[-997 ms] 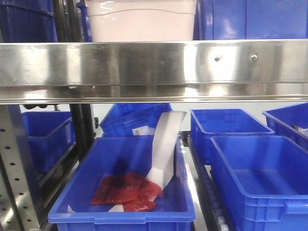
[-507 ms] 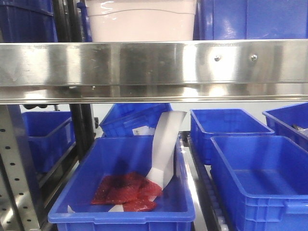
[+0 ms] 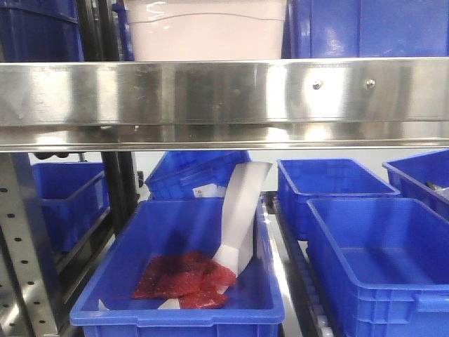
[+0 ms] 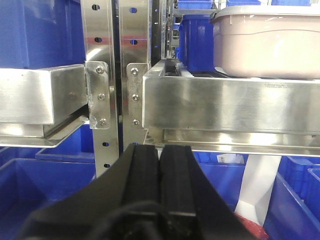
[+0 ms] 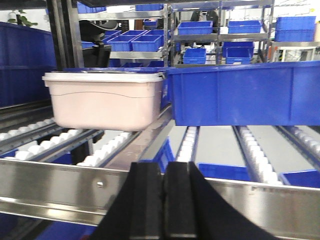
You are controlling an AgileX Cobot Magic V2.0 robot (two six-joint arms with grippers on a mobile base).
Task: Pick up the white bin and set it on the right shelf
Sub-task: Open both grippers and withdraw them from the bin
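The white bin (image 3: 207,31) stands with its lid on, on the right shelf (image 3: 224,91), behind the shiny front rail with two screws. In the right wrist view the white bin (image 5: 105,100) rests on white rollers just left of a blue crate (image 5: 245,92). My right gripper (image 5: 163,170) is shut and empty, below and in front of the shelf rail (image 5: 60,187). My left gripper (image 4: 160,150) is also shut on nothing, under the shelf rail (image 4: 225,105), with the white bin (image 4: 270,45) up to its right. Neither gripper shows in the front view.
Perforated steel uprights (image 4: 100,75) split the rack into a left and a right shelf. Below the rail, a blue crate (image 3: 182,281) holds red packets and a white sheet. More blue crates (image 3: 372,260) stand to the right. A large blue crate (image 3: 365,28) sits beside the bin.
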